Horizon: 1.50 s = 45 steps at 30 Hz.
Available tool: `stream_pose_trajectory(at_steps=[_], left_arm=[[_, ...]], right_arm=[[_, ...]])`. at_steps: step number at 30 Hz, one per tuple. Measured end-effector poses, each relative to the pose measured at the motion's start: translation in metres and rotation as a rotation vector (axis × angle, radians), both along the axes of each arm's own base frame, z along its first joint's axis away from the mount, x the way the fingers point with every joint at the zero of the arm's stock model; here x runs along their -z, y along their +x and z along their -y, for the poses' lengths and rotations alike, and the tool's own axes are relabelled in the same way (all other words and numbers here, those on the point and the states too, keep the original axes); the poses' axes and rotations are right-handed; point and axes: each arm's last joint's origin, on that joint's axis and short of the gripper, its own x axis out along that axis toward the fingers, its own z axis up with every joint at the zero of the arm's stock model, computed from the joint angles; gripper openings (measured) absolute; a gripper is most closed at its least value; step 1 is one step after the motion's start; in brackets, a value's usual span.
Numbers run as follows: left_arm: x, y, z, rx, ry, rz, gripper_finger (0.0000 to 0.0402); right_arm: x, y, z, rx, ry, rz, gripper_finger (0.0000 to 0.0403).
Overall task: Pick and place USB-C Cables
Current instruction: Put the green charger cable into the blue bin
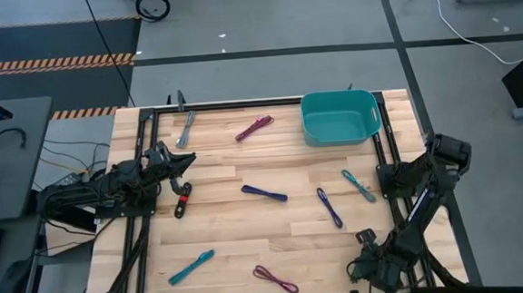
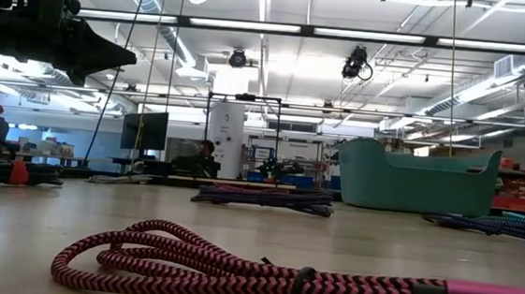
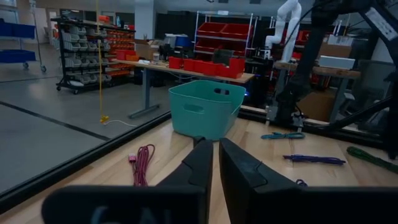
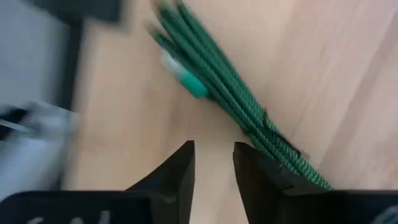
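Observation:
Several bundled cables lie flat on the wooden table: grey (image 1: 186,128), magenta (image 1: 254,128), black with a red (image 1: 182,206) band, two purple (image 1: 264,194) (image 1: 329,206), two teal (image 1: 358,185) (image 1: 192,267) and another magenta (image 1: 275,278). My left gripper (image 1: 186,165) hangs shut and empty above the table's left side, just beyond the black cable, pointing level toward the teal bin (image 3: 205,106). My right gripper (image 4: 214,163) is open and low at the near right corner. It points down, and a green cable (image 4: 230,93) lies on the wood just ahead of its fingertips. It touches nothing.
The teal bin (image 1: 338,116) stands at the far edge, right of centre. A black frame (image 1: 144,154) runs along the table's left, far and right edges. In the low view the magenta cable (image 2: 281,275) fills the foreground. People sit in the room beyond the table.

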Motion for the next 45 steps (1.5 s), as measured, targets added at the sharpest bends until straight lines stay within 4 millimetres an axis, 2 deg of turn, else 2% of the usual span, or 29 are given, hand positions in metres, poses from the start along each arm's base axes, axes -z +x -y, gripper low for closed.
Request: stream_pose_trajectory(at_steps=[2,6,15,19,24,30,36,40,45], left_arm=[[0.000,0.000,0.000,0.000,0.000,0.000,0.0030],[0.000,0.000,0.000,0.000,0.000,0.000,0.0026],[0.000,0.000,0.000,0.000,0.000,0.000,0.0033],[0.000,0.000,0.000,0.000,0.000,0.000,0.0036],[0.000,0.000,0.000,0.000,0.000,0.000,0.0031],[0.000,0.000,0.000,0.000,0.000,-0.001,0.0031],[0.000,0.000,0.000,0.000,0.000,0.000,0.0038],[0.000,0.000,0.000,0.000,0.000,0.000,0.0035],[0.000,0.000,0.000,0.000,0.000,0.000,0.0029]], right_arm=[[-0.014,0.000,0.002,0.002,0.034,0.047,0.0109],[-0.025,0.001,0.010,0.012,-0.017,0.163,0.0109],[0.010,-0.004,0.033,-0.052,-0.026,0.039,0.0110],[0.019,-0.007,0.038,-0.149,-0.026,0.041,0.0106],[0.024,-0.006,0.045,-0.129,-0.052,0.058,0.0092],[0.022,0.003,0.045,-0.150,-0.046,0.108,0.0085],[0.004,0.013,0.034,-0.134,0.029,0.144,0.0087],[-0.002,0.018,0.029,-0.121,0.069,0.200,0.0105],[-0.002,0.020,0.028,-0.108,0.069,0.240,0.0148]])
